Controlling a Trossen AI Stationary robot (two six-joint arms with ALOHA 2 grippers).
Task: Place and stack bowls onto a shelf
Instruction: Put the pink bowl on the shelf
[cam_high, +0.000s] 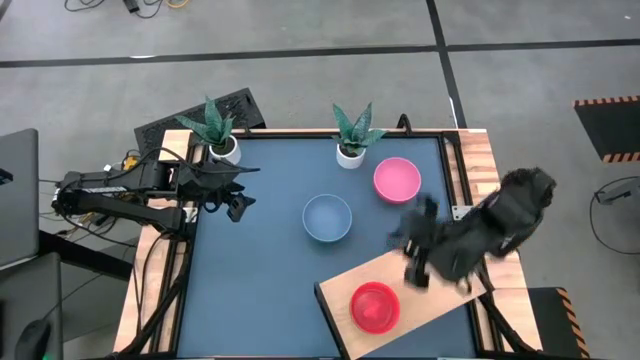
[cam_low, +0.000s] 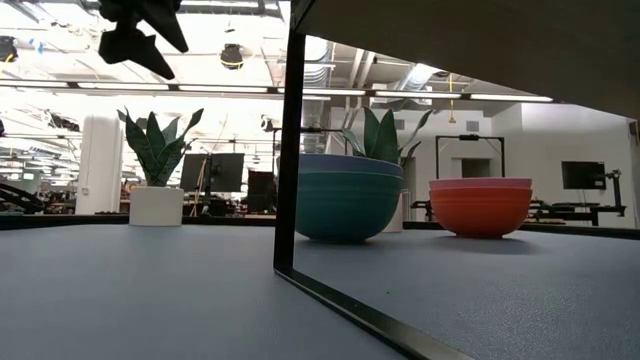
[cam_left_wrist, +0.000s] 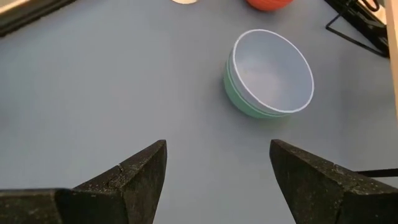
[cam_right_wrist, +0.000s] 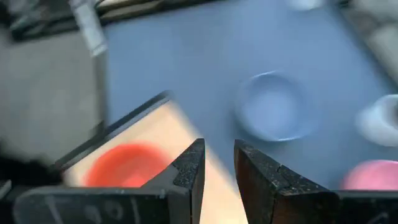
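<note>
- Right gripper (cam_high: 420, 262), jaws narrowly parted and empty, above the shelf (cam_high: 440, 295), at one o'clock from the red bowl (cam_high: 375, 306).
- Left gripper (cam_left_wrist: 217, 174) wide open, empty, at nine o'clock from the light blue bowl (cam_high: 327, 217).

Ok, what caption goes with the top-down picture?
Red bowl sits on the shelf; blue bowl and pink bowl wait.

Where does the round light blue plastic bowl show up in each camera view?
High view: light blue bowl at table centre.
Low view: centre, just right of the dark post.
Left wrist view: upper right.
Right wrist view: right of centre.
Shared landmark: the round pink plastic bowl beside it, in every view.
</note>
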